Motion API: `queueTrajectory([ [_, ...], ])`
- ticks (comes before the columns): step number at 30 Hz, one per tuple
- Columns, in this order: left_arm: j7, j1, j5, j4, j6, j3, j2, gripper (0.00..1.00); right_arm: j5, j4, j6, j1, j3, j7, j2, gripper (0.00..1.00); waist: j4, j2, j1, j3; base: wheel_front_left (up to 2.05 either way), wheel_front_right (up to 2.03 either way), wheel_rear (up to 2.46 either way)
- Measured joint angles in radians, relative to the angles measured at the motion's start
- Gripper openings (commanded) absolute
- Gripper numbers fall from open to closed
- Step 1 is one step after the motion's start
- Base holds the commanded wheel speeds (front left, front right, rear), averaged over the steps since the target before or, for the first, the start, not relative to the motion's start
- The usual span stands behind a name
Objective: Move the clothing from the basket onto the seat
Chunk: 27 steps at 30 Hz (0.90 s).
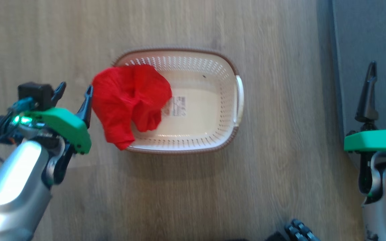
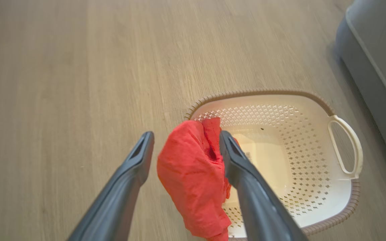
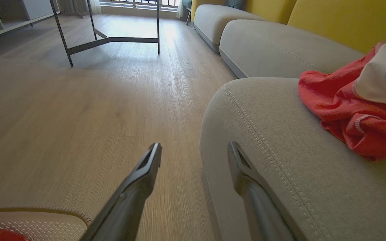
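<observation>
Clothing by the left end effector [image 1: 75,89]: a plain red garment [image 1: 129,97] lies just beside the spread fingers; in the left wrist view it shows between them.
Left end effector state: released, fingers wide apart, gripping nothing; whether a finger touches the cloth cannot be told.
Plain red garment: draped over the left rim of the basket [image 1: 193,63], part inside and part hanging outside.
Right end effector [image 3: 194,145]: released and empty, one finger over the floor [image 3: 79,117], the other over the rounded corner of the seat [image 3: 280,150].
Red and white garment [image 3: 357,100]: crumpled on the seat, apart from the right fingers.
Basket: on the wooden floor between the arms, with the garment partly covering its label.
</observation>
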Motion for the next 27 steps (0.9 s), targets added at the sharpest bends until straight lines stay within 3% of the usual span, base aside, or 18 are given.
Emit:
queueTrajectory([
  [13,0.037,-0.191,0.032,0.3,-0.06,-0.044,-0.05,1.0,0.03,-0.005,0.0,-0.056,0.014,0.0,0.0,1.0,-0.098,0.0,-0.0003,0.151,0.0,0.0,0.0],
  [27,0.025,-0.289,0.032,0.446,-0.095,-0.039,-0.047,1.0,0.05,-0.016,0.0,-0.07,0.03,-0.001,0.0,1.0,-0.127,0.0,-0.0003,0.219,0.0,0.0,0.0],
])
